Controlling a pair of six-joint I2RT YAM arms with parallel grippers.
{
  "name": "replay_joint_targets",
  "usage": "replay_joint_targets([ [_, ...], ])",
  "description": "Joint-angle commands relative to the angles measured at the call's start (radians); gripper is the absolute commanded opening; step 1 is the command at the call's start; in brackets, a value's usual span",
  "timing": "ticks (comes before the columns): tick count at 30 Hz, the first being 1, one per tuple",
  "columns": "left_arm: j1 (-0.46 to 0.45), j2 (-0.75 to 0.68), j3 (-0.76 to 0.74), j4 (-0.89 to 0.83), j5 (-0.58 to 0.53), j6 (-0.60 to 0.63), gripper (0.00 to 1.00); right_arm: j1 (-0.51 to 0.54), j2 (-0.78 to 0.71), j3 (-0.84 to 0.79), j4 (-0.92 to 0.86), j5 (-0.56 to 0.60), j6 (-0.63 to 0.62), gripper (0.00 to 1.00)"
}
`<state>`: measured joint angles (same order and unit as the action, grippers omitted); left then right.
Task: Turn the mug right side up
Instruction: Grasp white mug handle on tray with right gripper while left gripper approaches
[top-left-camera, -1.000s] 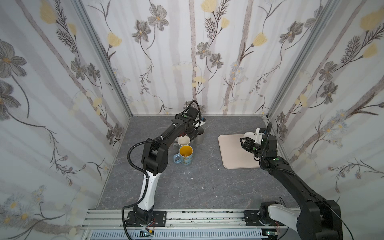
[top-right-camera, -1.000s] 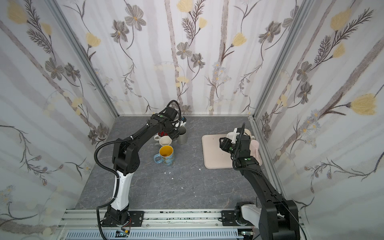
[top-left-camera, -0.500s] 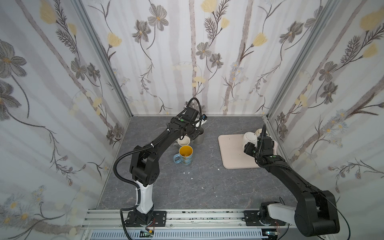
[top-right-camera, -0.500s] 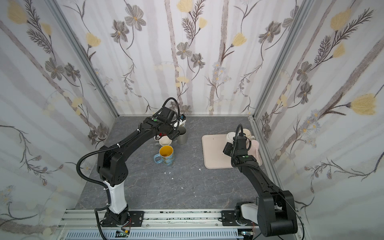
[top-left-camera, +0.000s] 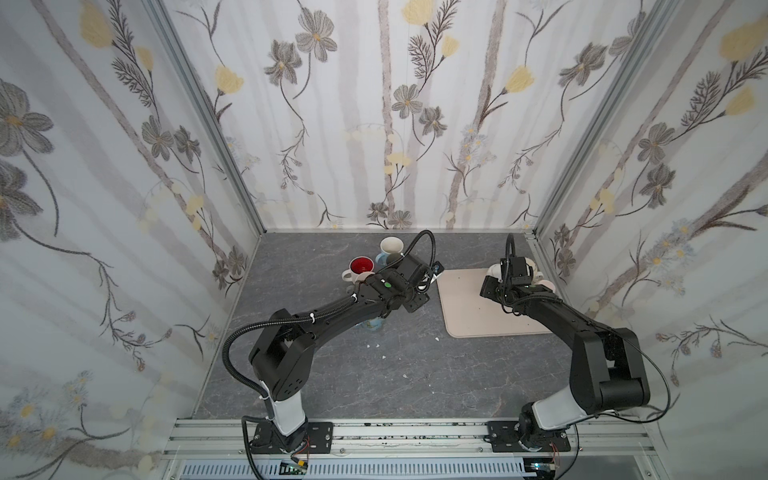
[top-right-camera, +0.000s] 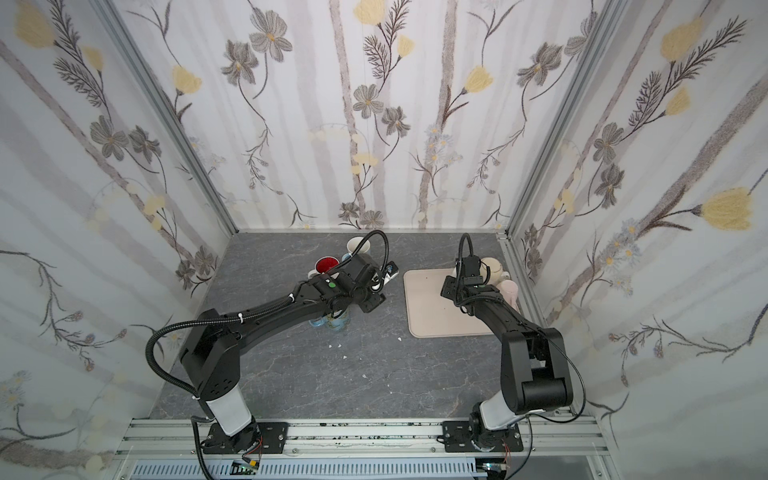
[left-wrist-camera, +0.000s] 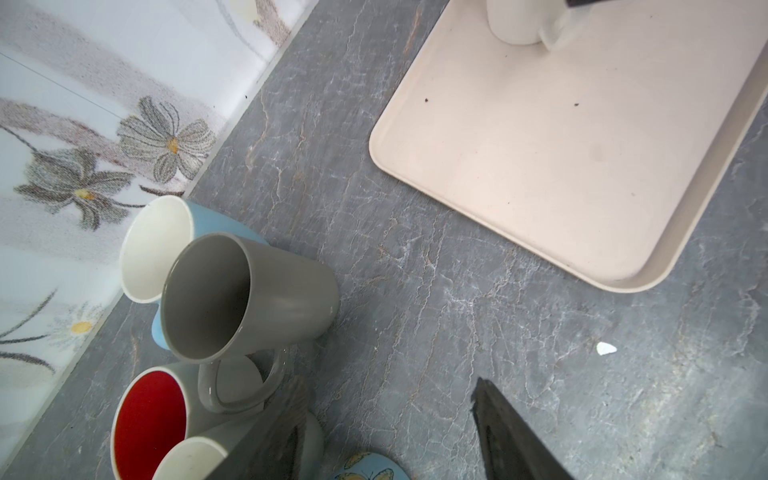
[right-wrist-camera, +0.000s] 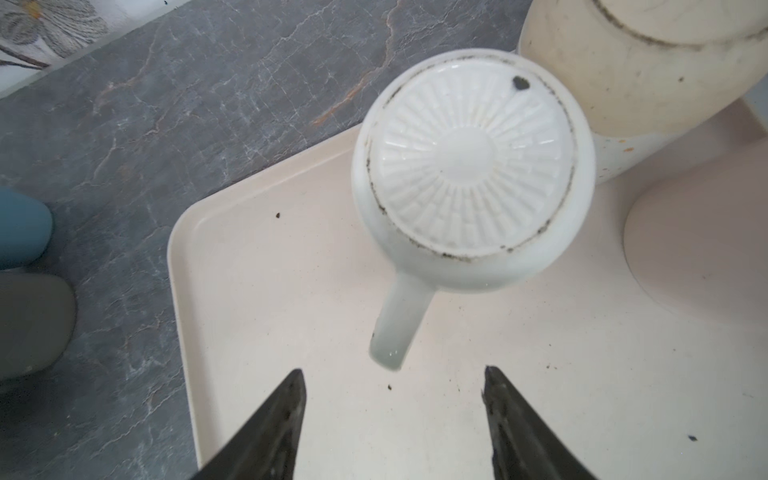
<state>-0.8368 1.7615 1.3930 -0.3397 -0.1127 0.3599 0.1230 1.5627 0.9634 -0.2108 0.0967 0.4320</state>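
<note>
Arms: two, reaching over one grey table (top-left-camera: 374, 374).
Tray (right-wrist-camera: 291, 332): one, carrying three mugs.
Right gripper (right-wrist-camera: 392, 370): gaping wide, gripping nothing, hovering just short of the handle (right-wrist-camera: 399, 320).
White mug (right-wrist-camera: 469, 166): standing rim-down by the tray's far edge, axis running vertical, handle pointing toward that gripper.
Neighbours: cream mug (right-wrist-camera: 623, 83) and pink mug (right-wrist-camera: 685, 249) crowding it just beside.
Left gripper (left-wrist-camera: 388, 382): spreading wide, empty, hanging over five upright mugs (left-wrist-camera: 282, 299) off the tray.

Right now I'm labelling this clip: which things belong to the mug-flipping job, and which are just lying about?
Job:
- white mug, upside down
- tray under it
- right gripper, open, facing its handle

Lying about:
- grey mug
- blue mug
- red mug
- butterfly mug
- cream mug
</note>
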Motion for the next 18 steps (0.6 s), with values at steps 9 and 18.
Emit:
replay_joint_targets([
  [9, -0.020, -0.046, -0.089, 0.150, 0.021, -0.028, 0.64, 0.003, 0.154, 0.134, -0.091, 0.096, -0.068, 0.46],
  [18, -0.024, -0.050, -0.120, 0.163, 0.034, -0.020, 0.65, 0.033, 0.134, 0.113, -0.122, 0.102, -0.076, 0.13],
])
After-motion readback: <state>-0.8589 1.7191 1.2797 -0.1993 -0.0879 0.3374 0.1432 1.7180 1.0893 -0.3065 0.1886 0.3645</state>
